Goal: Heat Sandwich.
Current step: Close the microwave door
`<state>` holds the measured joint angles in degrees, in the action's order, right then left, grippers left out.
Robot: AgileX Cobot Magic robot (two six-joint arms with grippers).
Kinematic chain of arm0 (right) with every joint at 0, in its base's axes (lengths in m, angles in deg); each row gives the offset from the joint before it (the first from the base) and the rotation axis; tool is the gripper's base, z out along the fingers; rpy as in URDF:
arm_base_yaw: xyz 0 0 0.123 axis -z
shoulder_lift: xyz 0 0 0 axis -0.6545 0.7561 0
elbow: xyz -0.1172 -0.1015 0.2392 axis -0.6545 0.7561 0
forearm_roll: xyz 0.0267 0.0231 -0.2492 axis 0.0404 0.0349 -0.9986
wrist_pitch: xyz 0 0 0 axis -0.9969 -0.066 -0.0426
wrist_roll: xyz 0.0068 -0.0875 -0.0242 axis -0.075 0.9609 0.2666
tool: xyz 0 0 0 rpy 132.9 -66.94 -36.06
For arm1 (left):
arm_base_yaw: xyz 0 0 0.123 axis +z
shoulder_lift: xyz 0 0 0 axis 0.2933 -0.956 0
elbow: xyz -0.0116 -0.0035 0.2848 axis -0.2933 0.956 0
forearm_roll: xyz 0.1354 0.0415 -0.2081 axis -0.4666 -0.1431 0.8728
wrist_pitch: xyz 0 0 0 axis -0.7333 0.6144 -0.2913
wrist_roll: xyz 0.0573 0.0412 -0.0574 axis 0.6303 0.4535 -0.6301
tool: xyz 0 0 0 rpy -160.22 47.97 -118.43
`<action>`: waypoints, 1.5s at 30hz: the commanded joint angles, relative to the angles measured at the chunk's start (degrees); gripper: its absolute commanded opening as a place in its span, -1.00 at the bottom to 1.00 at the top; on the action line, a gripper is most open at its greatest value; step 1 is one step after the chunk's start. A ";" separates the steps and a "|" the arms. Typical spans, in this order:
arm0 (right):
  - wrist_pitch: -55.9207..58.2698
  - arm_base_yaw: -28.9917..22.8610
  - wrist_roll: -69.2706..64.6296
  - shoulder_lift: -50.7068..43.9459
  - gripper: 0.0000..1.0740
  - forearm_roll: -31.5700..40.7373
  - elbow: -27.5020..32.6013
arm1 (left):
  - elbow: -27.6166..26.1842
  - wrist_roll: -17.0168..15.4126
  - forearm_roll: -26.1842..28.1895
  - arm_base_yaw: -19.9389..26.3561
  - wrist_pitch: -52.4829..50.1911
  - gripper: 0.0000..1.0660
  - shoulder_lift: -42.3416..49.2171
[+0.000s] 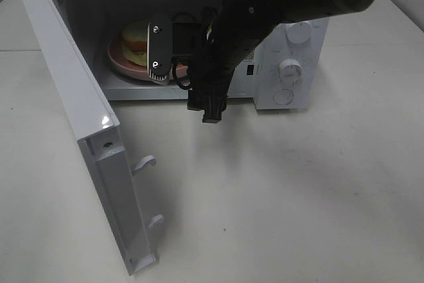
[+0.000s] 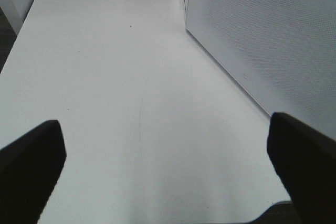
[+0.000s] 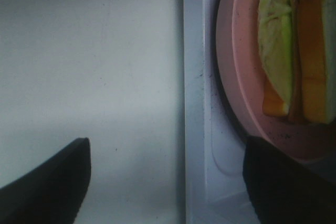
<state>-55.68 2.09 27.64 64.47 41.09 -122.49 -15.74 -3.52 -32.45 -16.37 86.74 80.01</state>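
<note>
The sandwich (image 1: 136, 41) lies on a round pink plate (image 1: 122, 61) inside the open microwave (image 1: 265, 91). In the right wrist view the sandwich (image 3: 294, 51) shows its browned crust and pale green filling on the plate (image 3: 247, 77). My right gripper (image 1: 151, 48) hangs at the oven's mouth, just in front of the plate. The right gripper (image 3: 165, 145) is open, with only the oven sill between its fingers and one finger beside the plate's rim. My left gripper (image 2: 164, 121) is open over bare table and does not appear in the exterior view.
The microwave door (image 1: 73, 97) stands swung out to the left, its latch hooks (image 1: 146, 162) sticking out to the right. In the left wrist view the door (image 2: 273, 40) is close by. Control knobs (image 1: 290, 67) sit on the oven's right panel. My right arm (image 1: 265, 4) crosses the oven front.
</note>
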 commanded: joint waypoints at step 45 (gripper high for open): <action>22.86 0.00 -52.31 -38.73 0.41 0.52 30.08 | 0.06 0.06 -0.06 0.11 -0.69 0.88 0.92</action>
<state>-35.80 2.09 -23.24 28.03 41.37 -93.38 -15.74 -3.52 -32.45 -16.37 86.74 80.01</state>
